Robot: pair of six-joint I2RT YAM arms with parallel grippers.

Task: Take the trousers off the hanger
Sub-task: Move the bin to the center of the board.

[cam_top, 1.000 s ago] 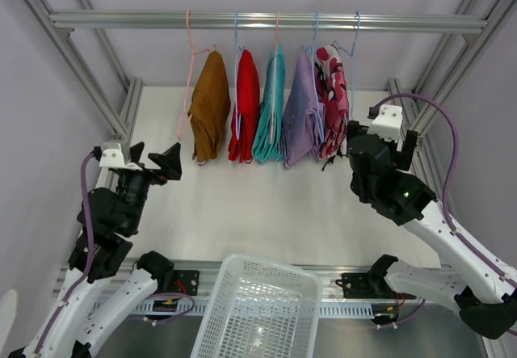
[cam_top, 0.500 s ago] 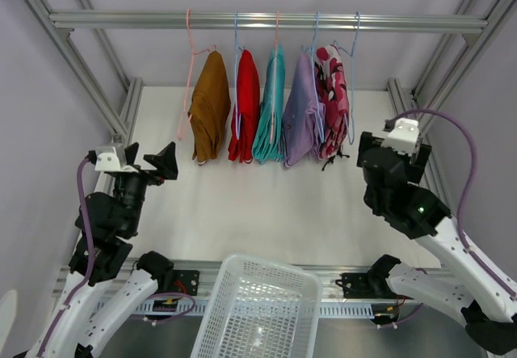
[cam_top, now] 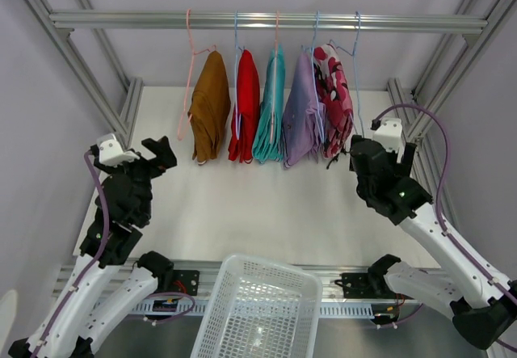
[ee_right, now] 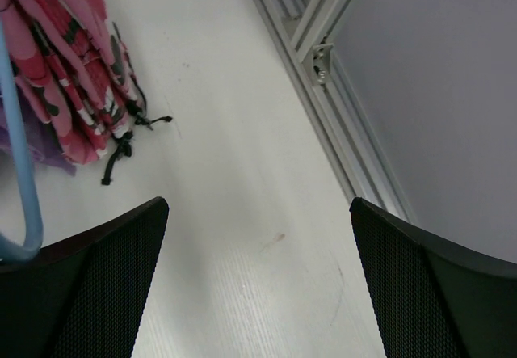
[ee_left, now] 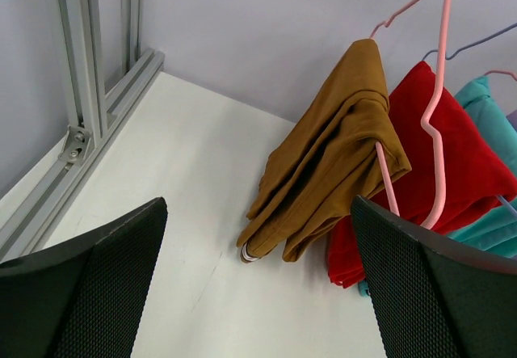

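Note:
Five trousers hang on hangers from the top rail: mustard-brown (cam_top: 210, 107), red (cam_top: 245, 107), teal (cam_top: 271, 107), lilac (cam_top: 300, 114) and pink camouflage (cam_top: 333, 99). My left gripper (cam_top: 149, 157) is open and empty, low and left of the mustard-brown pair. In the left wrist view (ee_left: 258, 293) it faces the mustard-brown trousers (ee_left: 339, 156) on a pink hanger (ee_left: 436, 91), with the red pair (ee_left: 452, 164) behind. My right gripper (cam_top: 361, 154) is open and empty, just right of the pink camouflage pair (ee_right: 65, 75). It shows open in the right wrist view (ee_right: 258, 293), beside a blue hanger (ee_right: 20, 172).
A white plastic basket (cam_top: 258, 309) sits at the near edge between the arm bases. The aluminium rail (cam_top: 266, 21) spans the top. Frame struts run along the left side (ee_left: 89, 91) and the right side (ee_right: 331, 99) of the white tabletop (cam_top: 258, 204).
My right gripper pulled back to the right, then came in again close beside the pink camouflage pair. My left gripper turned and shifted slightly toward the mustard-brown pair. All trousers still hang.

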